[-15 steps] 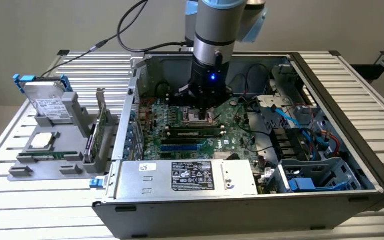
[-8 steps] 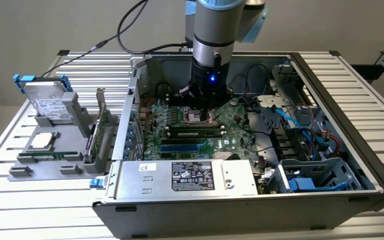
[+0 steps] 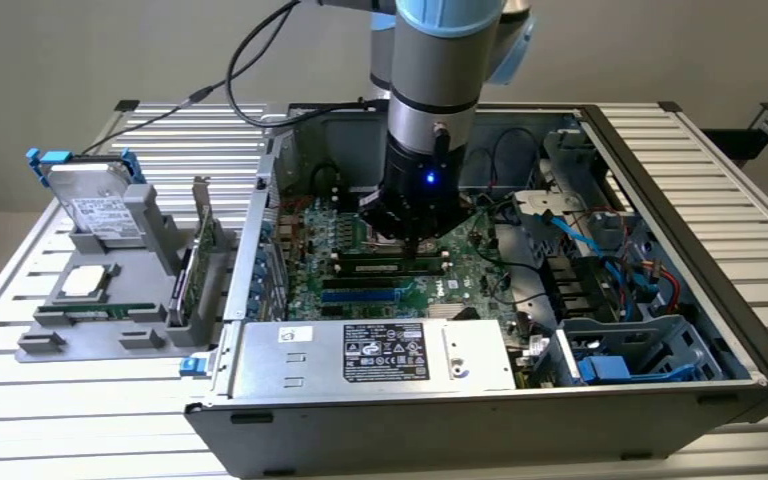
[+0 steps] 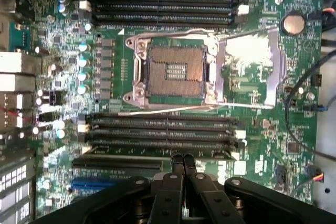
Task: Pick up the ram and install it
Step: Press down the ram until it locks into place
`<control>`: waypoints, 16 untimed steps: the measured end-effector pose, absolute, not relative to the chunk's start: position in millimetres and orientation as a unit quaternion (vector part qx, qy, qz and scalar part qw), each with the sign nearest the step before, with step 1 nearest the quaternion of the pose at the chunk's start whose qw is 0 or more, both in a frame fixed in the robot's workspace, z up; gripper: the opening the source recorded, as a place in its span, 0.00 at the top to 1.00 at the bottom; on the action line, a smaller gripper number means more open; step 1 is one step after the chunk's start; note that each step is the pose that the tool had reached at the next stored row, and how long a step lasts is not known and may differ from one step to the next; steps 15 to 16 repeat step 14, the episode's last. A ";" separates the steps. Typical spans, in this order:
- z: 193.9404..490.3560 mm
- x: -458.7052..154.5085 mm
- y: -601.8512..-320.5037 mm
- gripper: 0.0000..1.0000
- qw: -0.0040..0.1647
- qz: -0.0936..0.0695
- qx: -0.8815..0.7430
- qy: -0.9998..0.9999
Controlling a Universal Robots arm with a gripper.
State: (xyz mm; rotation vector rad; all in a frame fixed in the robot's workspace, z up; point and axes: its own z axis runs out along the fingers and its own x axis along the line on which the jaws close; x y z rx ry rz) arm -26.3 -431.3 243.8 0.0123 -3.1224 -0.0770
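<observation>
Inside the open computer case (image 3: 704,250) on the slatted tabletop (image 3: 37,410), the gripper (image 4: 182,162) hangs low over the motherboard (image 4: 262,129), fingers pressed together on nothing. Just beneath them the ram (image 4: 157,150) appears to sit in the slot nearest the fingertips. It looks light, stiff and fragile, best held by its long edges.

We count one open computer case (image 3: 678,170), one motherboard (image 4: 262,124), one empty CPU socket (image 4: 176,70). Two banks of RAM slots: four slots (image 4: 163,1) beyond the socket from the fingers, four (image 4: 163,132) just ahead of the fingertips (image 4: 177,162). One blue expansion slot (image 4: 94,183) beside the fingers. One coin cell battery (image 4: 293,23). One power supply (image 3: 377,355). One hard drive (image 3: 97,210) outside the case.
</observation>
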 end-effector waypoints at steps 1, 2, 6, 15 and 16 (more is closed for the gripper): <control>244.6 -26.9 -433.2 0.90 0.009 -0.025 0.004 -1.000; 244.8 -27.9 -434.0 0.90 0.009 -0.025 0.004 -1.000; 244.9 -39.3 -435.5 0.90 0.009 -0.025 0.004 -1.000; 244.9 -42.2 -435.7 0.90 0.009 -0.025 0.004 -1.000; 244.9 -42.2 -435.7 0.90 0.009 -0.025 0.004 -1.000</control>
